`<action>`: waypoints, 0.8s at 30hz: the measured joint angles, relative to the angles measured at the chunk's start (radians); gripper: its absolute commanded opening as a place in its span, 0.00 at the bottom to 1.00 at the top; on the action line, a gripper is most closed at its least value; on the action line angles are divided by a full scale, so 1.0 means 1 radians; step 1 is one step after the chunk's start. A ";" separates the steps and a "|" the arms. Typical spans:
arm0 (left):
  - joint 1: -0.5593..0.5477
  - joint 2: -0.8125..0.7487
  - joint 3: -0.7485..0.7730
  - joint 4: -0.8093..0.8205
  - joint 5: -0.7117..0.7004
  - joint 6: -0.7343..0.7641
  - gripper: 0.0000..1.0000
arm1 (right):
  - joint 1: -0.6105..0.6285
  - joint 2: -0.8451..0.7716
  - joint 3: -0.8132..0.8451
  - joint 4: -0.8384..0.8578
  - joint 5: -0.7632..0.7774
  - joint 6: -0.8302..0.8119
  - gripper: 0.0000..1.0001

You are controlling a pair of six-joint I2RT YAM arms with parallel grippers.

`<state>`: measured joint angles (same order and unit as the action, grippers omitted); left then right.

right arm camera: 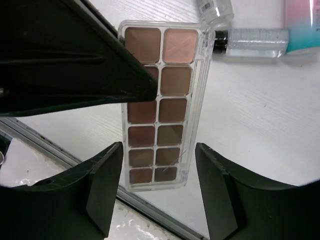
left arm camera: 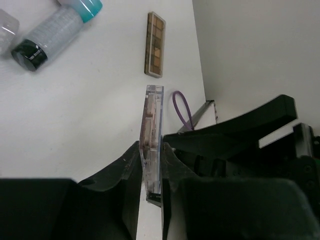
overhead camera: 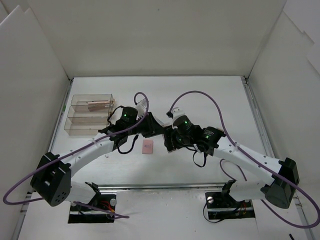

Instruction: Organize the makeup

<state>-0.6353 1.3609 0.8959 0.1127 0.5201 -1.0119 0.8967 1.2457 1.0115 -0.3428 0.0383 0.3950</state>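
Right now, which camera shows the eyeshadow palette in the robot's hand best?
The right wrist camera: it faces the eyeshadow palette flat on, so every brown shade shows. The left wrist camera sees only its thin edge, pinched in the left hand. From the top camera, the arms hide it.

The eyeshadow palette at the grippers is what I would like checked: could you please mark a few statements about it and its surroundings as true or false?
1. The left gripper is shut on an eyeshadow palette, seen edge-on in the left wrist view. True.
2. The right gripper is shut on that palette too. False: its jaws stand open, and the palette shows between its fingers untouched by them.
3. A second palette lies flat on the table beyond the held one. True.
4. The pink compact sits inside the clear box. False: it lies on the table, outside the box, near the middle.
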 measured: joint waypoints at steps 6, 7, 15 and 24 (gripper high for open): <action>0.014 0.007 0.000 0.004 -0.019 -0.005 0.00 | 0.006 0.000 0.037 0.007 0.048 -0.026 0.85; 0.025 0.007 -0.001 0.004 -0.019 -0.006 0.00 | 0.006 -0.002 0.040 0.009 0.062 -0.030 0.88; 0.348 -0.062 -0.030 -0.060 -0.033 0.002 0.00 | -0.047 -0.078 0.041 0.008 0.137 -0.043 0.90; 0.768 -0.117 0.045 -0.215 -0.161 0.016 0.00 | -0.113 -0.124 0.040 -0.028 0.186 -0.046 0.90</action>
<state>0.1326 1.2434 0.9409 -0.1024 0.3592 -0.9962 0.7837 1.1217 1.0519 -0.3706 0.2241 0.3492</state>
